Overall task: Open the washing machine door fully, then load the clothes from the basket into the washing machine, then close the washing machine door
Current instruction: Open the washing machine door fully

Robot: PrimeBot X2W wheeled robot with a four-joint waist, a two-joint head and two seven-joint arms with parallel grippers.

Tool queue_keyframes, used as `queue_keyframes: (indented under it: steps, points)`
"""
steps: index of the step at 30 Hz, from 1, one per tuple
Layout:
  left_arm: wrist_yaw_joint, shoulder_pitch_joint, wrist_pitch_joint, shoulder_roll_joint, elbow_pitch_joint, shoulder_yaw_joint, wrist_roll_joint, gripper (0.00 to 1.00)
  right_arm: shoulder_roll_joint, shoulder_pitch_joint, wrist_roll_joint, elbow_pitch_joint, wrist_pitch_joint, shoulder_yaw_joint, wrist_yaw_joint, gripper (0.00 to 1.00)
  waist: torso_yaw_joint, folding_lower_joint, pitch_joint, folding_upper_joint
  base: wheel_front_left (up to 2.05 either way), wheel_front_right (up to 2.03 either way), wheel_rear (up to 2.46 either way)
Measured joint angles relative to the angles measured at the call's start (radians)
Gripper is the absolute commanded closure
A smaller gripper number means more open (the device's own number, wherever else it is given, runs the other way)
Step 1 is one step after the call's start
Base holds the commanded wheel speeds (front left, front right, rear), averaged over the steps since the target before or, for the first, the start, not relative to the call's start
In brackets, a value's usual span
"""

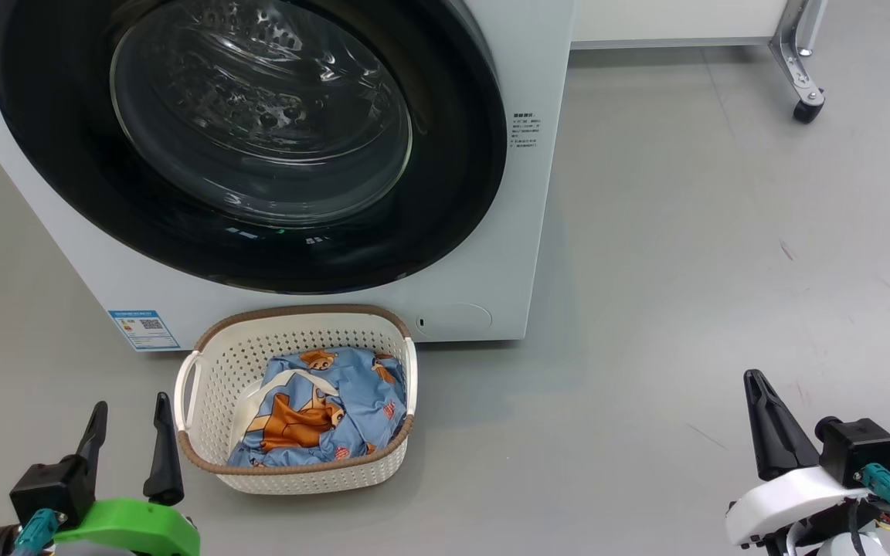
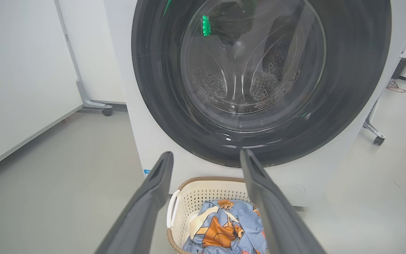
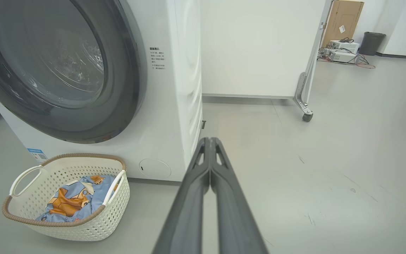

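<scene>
Left jaws: set wide apart on the left gripper (image 1: pixel 130 403), nothing gripped.
Right jaws: pressed together on the right gripper (image 1: pixel 755 378), nothing gripped.
Door (image 1: pixel 248 131): shut, ahead of and above both grippers, judged nearer the left.
Basket (image 1: pixel 306 479): just beside the left gripper, below the door, on the floor before the washer (image 1: pixel 538 193).
Clothes (image 1: pixel 321 409): lying in the basket.
Count: one door, one basket, one bundle.

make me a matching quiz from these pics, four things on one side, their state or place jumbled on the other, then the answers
1 washing machine door
2 clothes
3 left gripper
4 right gripper

a jaws together, holding nothing
b lying in the basket
c closed, not yet swung out
d jaws apart

Pairs: 1-c, 2-b, 3-d, 4-a
</scene>
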Motion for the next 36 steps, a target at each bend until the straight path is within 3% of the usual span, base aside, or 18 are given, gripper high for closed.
queue_keyframes:
  steps: [4,9,17,27,36]
  points:
    - [0.0,0.0,0.0,0.0,0.0,0.002,0.0,0.0,0.04,0.0,0.067,-0.019,0.0,-0.043,0.0,1.0,-0.002,0.0,-0.003,0.0,0.0,0.0,0.0]
    - [0.0,0.001,0.0,-0.001,-0.002,0.002,0.0,0.0,0.101,0.002,0.328,-0.021,0.0,-0.101,0.0,1.0,-0.007,0.0,-0.005,0.0,0.0,0.0,0.0]
    - [0.0,0.006,0.0,-0.001,-0.011,-0.003,0.0,0.0,0.09,0.002,0.786,-0.028,-0.003,-0.197,0.0,1.0,-0.008,0.0,0.0,0.0,0.0,0.0,0.0]
    - [0.0,0.007,0.0,-0.005,-0.026,-0.028,-0.026,0.0,0.087,-0.001,1.236,-0.031,-0.003,-0.171,0.0,1.0,0.005,0.0,0.019,0.0,0.0,0.0,0.0]
    - [0.0,0.007,0.0,-0.001,-0.045,-0.035,-0.038,0.0,0.087,-0.047,1.467,-0.078,0.061,-0.318,0.0,1.0,0.032,0.0,0.061,0.0,0.0,0.0,0.0]
